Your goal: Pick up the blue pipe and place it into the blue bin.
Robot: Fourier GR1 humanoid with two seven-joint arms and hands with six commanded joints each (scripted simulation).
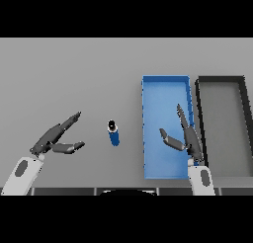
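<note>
The blue pipe (114, 134) is a short blue cylinder with a dark open end, standing upright on the grey table just left of the blue bin (153, 91). The bin is a shallow rectangular tray with nothing inside it. My right hand (189, 138) hovers over the bin's right half, fingers straight and thumb spread toward the pipe, holding nothing. My left hand (52, 138) is at the left of the table, well apart from the pipe, fingers straight, thumb out, also holding nothing.
A black bin (244, 96) of similar shape stands directly right of the blue bin, almost touching it. The grey table (74, 74) stretches behind and to the left.
</note>
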